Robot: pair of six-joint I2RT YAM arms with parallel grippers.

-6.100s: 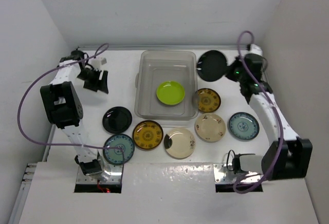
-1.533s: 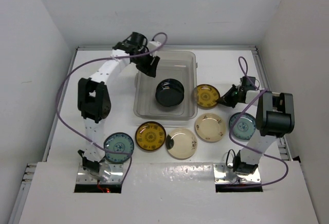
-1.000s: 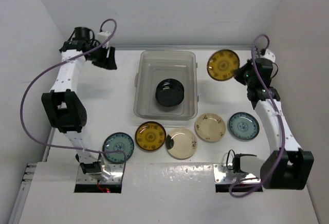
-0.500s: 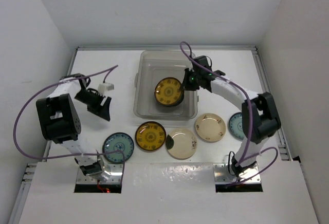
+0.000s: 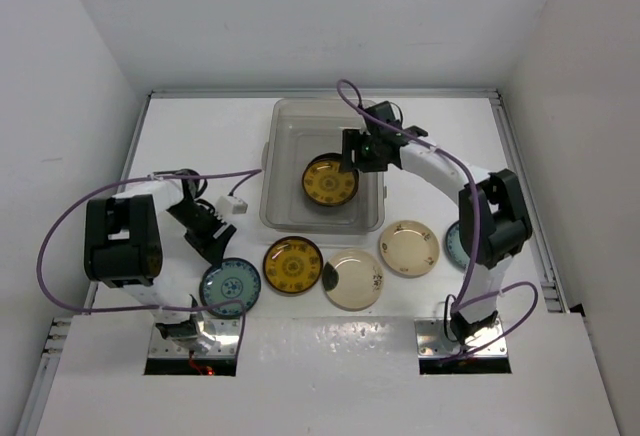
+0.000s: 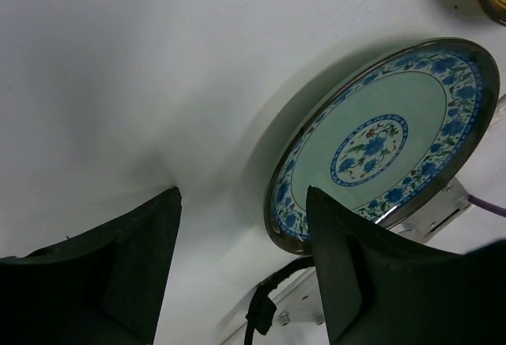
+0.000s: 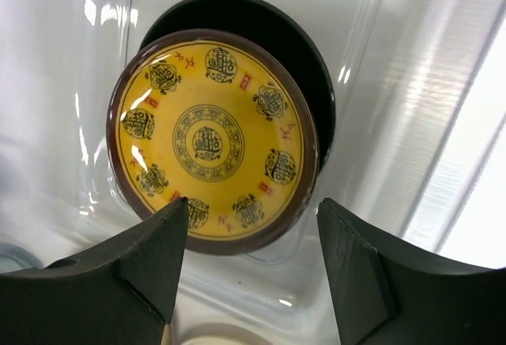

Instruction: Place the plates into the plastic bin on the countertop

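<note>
1. The right gripper (image 7: 251,282) hangs over the bin (image 5: 322,116), its jaws wide apart and with nothing between them.
2. The yellow plate (image 7: 212,141) lies just below it, flat inside the bin. It rests on a black plate (image 7: 320,96), shifted a little so that a dark crescent shows at one side. No jaw touches it. I judge that stacking keeps the rest of the bin floor free for more plates.
3. The bin stands at the far middle of the countertop (image 5: 200,146), where both arms can reach it.
4. The left gripper (image 6: 237,282) is low over the countertop at the near left, also open and empty.
5. The teal plate (image 6: 379,139) lies flat beside it, its near rim close to one jaw. I cannot tell if they touch. The open jaws seem lined up to pinch this rim, because a flat plate gives no other place to hold.
6. A second yellow plate (image 5: 290,264), a cream plate (image 5: 352,278) and a second cream plate (image 5: 409,247) wait in a row in front of the bin, so the task is not yet finished.
7. My judgement of the risk is that a thin rim can slip from the jaws, so the grip on the teal plate must be deep enough before lifting.
</note>
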